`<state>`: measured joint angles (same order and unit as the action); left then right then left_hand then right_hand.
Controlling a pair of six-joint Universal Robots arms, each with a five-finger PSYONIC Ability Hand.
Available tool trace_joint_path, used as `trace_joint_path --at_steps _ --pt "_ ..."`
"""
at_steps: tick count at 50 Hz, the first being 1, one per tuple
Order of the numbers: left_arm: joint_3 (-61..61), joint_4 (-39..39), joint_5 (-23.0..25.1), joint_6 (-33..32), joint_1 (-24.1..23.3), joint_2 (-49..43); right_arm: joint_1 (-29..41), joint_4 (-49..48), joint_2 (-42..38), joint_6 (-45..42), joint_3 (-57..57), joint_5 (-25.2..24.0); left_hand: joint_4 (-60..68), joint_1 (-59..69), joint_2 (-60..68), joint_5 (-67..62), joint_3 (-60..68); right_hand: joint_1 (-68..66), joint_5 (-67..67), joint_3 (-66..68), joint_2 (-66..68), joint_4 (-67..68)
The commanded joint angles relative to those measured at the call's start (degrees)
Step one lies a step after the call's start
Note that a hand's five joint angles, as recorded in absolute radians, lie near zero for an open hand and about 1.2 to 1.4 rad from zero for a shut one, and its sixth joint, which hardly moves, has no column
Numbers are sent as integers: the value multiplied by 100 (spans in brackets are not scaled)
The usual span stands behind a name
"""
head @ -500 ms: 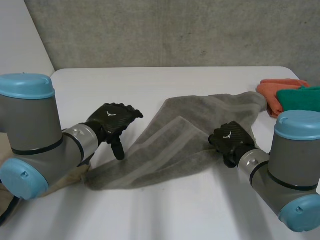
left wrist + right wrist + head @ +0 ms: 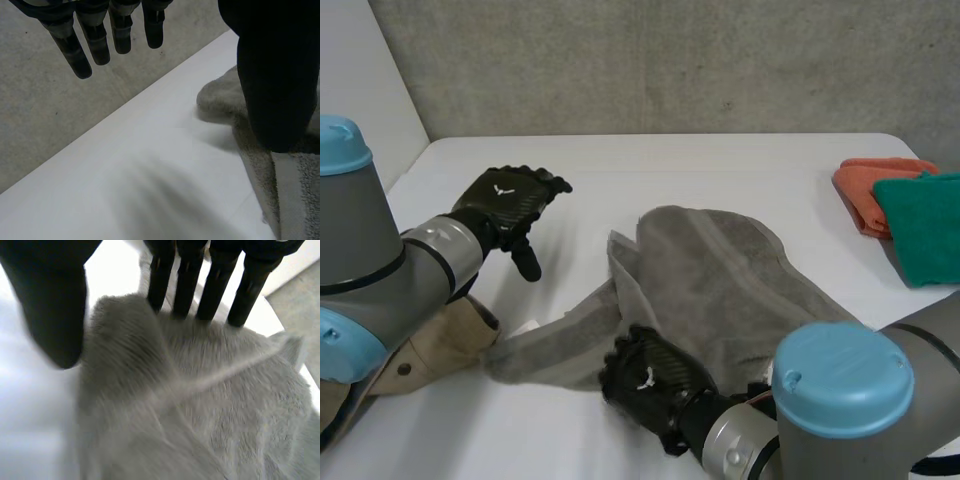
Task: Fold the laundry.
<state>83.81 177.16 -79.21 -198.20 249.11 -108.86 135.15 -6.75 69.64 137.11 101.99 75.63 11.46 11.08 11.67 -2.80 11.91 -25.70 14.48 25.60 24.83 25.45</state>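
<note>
**Item 1: grey towel** [image 2: 720, 280]
- Location: middle of the white table [image 2: 720, 165]. It lies rumpled, the far part doubled over itself, with a narrow tongue trailing toward my left arm.
- Handling, as I judge it: thick terry, soft, limp and light. It has no stiffness, so any lifted part will sag and drag the rest along. The pile should grip well, and nothing about it is fragile.
- Best holds: the corners and the flat woven band by the hem, at 2 points well apart. I would avoid the bunched middle.

**Item 2: my right hand** [image 2: 650, 385]
- Location: on the towel's near edge.
- State: straight fingers [image 2: 185, 280] lie on the pile with the thumb opposite, and a hump of cloth is nipped between them.

**Item 3: my left hand** [image 2: 510, 200]
- Location: raised over bare table, apart from the towel.
- State: fingers relaxed and spread, holding nothing.

**Item 4: other cloths**
- Orange cloth [image 2: 865, 190] and green cloth [image 2: 925, 225] sit together at the table's far right, well apart from the towel.
- Beige cloth [image 2: 430, 350] lies beneath my left arm.
</note>
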Motion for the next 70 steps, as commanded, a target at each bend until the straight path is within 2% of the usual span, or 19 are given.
trace_joint_path --at_steps 1,5,7,9,14,22,28,37,41,42,46,49,53,58,64,70 --pt "39 187 81 -61 -178 -170 -901 -29 743 736 -162 180 -146 -108 -167 280 -191 1570 -1448 -1560 -1483 -1545" --pt "92 205 178 -271 -442 -302 -1734 286 1296 1641 -188 23 -146 -108 -167 280 -191 1570 -1448 -1560 -1483 -1545" --pt "145 204 169 -394 -521 -320 -1965 419 1350 1757 -153 -109 -146 -108 -167 280 -191 1570 -1448 -1560 -1483 -1545" --pt "250 239 152 -623 -627 -311 -2246 621 1350 1732 -109 -373 -146 -108 -167 280 -191 1570 -1448 -1560 -1483 -1545" --pt "347 582 90 -896 -776 -355 -2589 894 1237 1495 31 -664 -146 -108 -167 280 -191 1570 -1448 -1560 -1483 -1545" --pt "207 1311 -85 -1010 -1075 -899 -2897 894 1078 1222 277 -681 77 115 56 57 32 1570 -1448 -1560 -1483 -1545" --pt "-92 1233 -156 -1326 -1181 -1523 -3117 859 1008 1222 383 -585 732 771 712 -598 687 1570 -1448 -1560 -1483 -1545" --pt "-488 1198 -235 -1467 -1163 -2051 -3468 850 955 1195 409 -655 2597 2635 2576 -2463 2552 1570 -1448 -1560 -1483 -1545" --pt "-620 1259 -253 -1397 -1163 -2200 -3591 850 955 1195 436 -708 4211 4249 4190 -4077 4166 1570 -1448 -1560 -1483 -1545" --pt "-637 1303 -261 -1362 -1172 -2244 -3626 850 946 1204 436 -725 5131 5169 5110 -4997 5086 1570 -1448 -1560 -1483 -1545" --pt "-655 1478 -332 -1318 -1224 -2280 -3732 815 946 1222 436 -752 6848 6886 6827 -6714 6803 1570 -1448 -1560 -1483 -1545" --pt "-664 1628 -428 -1326 -1233 -2254 -3794 815 946 1222 436 -761 6854 6892 6833 -6720 6809 1570 -1448 -1560 -1483 -1545" --pt "-664 1883 -753 -1318 -1163 -1956 -3899 841 973 1230 392 -787 6854 6892 6833 -6720 6809 1570 -1448 -1560 -1483 -1545" --pt "-602 1998 -1149 -1300 -944 -1007 -3952 1122 1008 1248 278 -840 6854 6892 6833 -6720 6809 1570 -1448 -1560 -1483 -1545" --pt "-392 1901 -1123 -1326 -820 100 -3900 1615 1096 1546 234 -919 6854 6892 6833 -6720 6809 1570 -1448 -1560 -1483 -1545" --pt "-163 1532 -938 -1414 -838 1068 -3496 1458 1043 2556 409 -919 6854 6892 6833 -6720 6809 1570 -1448 -1560 -1483 -1545"
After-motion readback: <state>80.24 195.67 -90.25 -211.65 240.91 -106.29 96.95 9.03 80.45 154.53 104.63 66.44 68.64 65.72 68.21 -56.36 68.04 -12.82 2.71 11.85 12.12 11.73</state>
